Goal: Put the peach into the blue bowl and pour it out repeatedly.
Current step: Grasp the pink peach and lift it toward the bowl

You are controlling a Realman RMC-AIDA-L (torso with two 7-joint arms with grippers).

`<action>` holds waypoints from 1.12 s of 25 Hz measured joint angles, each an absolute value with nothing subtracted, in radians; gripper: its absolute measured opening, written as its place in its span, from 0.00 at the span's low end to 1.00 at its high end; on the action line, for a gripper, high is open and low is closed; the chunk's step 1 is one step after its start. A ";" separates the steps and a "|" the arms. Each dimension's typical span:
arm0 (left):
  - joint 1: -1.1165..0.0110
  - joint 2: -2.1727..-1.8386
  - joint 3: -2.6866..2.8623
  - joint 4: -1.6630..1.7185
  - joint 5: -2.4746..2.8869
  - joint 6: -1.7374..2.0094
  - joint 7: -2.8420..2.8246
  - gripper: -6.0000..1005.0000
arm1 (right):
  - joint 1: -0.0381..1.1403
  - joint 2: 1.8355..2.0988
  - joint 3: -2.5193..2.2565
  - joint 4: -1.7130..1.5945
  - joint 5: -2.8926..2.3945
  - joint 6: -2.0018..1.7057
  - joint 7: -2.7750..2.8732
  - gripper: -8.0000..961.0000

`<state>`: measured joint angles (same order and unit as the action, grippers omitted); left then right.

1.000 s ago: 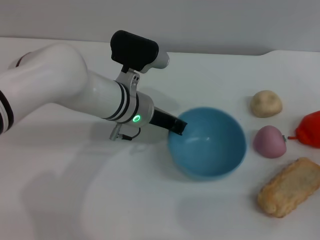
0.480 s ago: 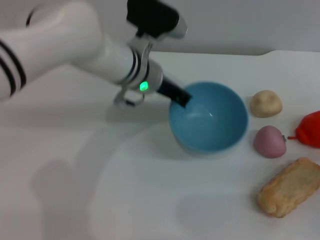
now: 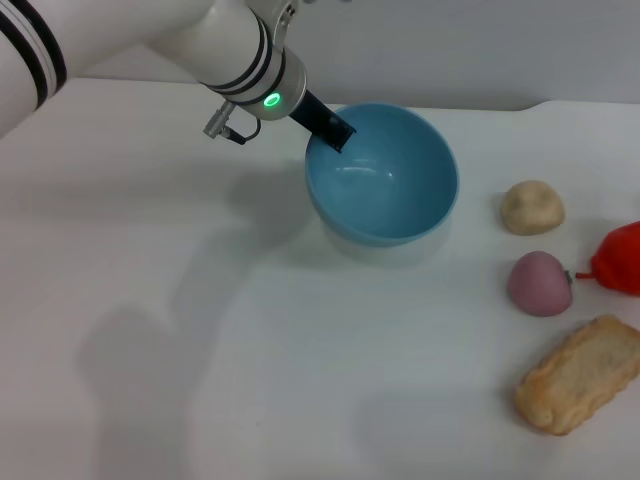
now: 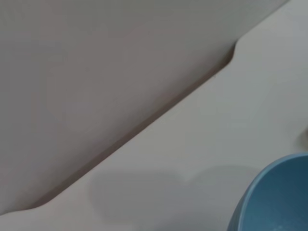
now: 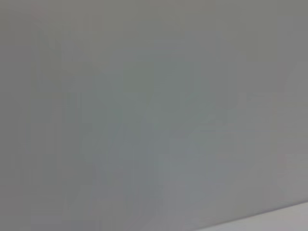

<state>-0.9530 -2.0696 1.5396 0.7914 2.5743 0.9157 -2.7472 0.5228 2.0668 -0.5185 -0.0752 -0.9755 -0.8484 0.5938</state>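
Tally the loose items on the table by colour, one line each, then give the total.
Blue: 1, the blue bowl, held at its rim by the left pincer
Pink: 1, the peach
Beige: 2, the lumpy ball and the bread piece
Red: 1, the red item
Total: 5

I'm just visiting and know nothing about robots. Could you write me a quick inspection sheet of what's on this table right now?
Surface: white table, plain, with shadows on it.
Job's things: blue bowl gripped at its rim, lifted, tilted and empty; peach lies on the table to its right, apart from it.
Clutter: beige ball behind the peach; red item at the right edge, beside the peach; bread-like block in front.
Hands: left hand shut on the bowl's rim; right hand not in view.
Cables: short loop at the left wrist.
Surroundings: grey wall behind the table.
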 joint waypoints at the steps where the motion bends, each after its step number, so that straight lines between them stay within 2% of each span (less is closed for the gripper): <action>1: -0.952 -2.070 1.532 0.790 2.572 0.912 -2.748 0.00 | 0.533 2.069 -0.534 -0.113 -1.023 -0.812 0.639 0.72; 13: -0.933 -2.071 1.529 0.779 2.532 0.877 -2.761 0.00 | 0.515 2.071 -0.854 -0.715 -1.686 -0.681 1.662 0.71; 20: -0.942 -2.071 1.524 0.779 2.529 0.865 -2.764 0.00 | 0.613 2.051 -0.808 -0.879 -2.353 -1.017 2.316 0.71; 28: -0.941 -2.070 1.522 0.779 2.529 0.838 -2.764 0.00 | 0.657 2.065 -0.808 -0.984 -2.539 -1.320 2.390 0.72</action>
<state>-0.9407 -2.0701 1.5219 0.7792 2.5288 0.8383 -2.7642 0.6569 2.0649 -0.8077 -0.9839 -2.5394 -1.3200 2.3901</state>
